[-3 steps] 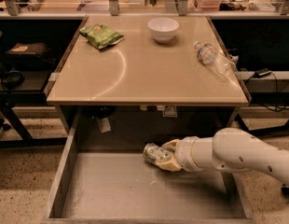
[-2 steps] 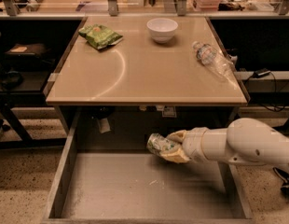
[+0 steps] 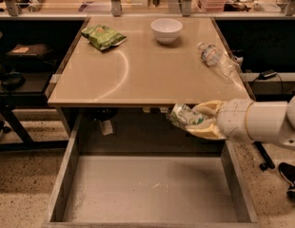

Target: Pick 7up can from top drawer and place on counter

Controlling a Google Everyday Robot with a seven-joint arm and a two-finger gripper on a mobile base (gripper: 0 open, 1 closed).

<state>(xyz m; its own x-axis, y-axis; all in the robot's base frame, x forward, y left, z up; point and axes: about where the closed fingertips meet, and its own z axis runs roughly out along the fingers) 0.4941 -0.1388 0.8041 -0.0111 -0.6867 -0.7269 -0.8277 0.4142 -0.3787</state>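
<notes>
Camera view, entries as we find them.

1. Small dented silvery-white drink can with green markings, the 7up can (image 3: pixel 183 115): held in the air on its side, clear of the drawer floor, just below the front edge of the counter and touching neither.
2. Two-finger gripper (image 3: pixel 192 119) on a white arm coming in from the right: its tan fingers are clamped on the can from above and below.
3. Wide shallow grey metal top drawer (image 3: pixel 152 189): pulled open, flat bottom bare.
4. Glossy tan-beige square counter (image 3: pixel 152 75): carries a green snack bag (image 3: pixel 103 35), a white bowl (image 3: pixel 166 30) and a clear plastic water bottle (image 3: pixel 218 61) lying on its side.

Progress, as we judge it: grasp and lift-out are done. Left to do are raising the can above the counter edge, carrying it over the surface, setting it down and letting go.

Change from a second ago: we note the can and gripper sat lower, close to the drawer floor near its back; both have risen to counter-edge height and moved rightward. Counter items are unchanged.
</notes>
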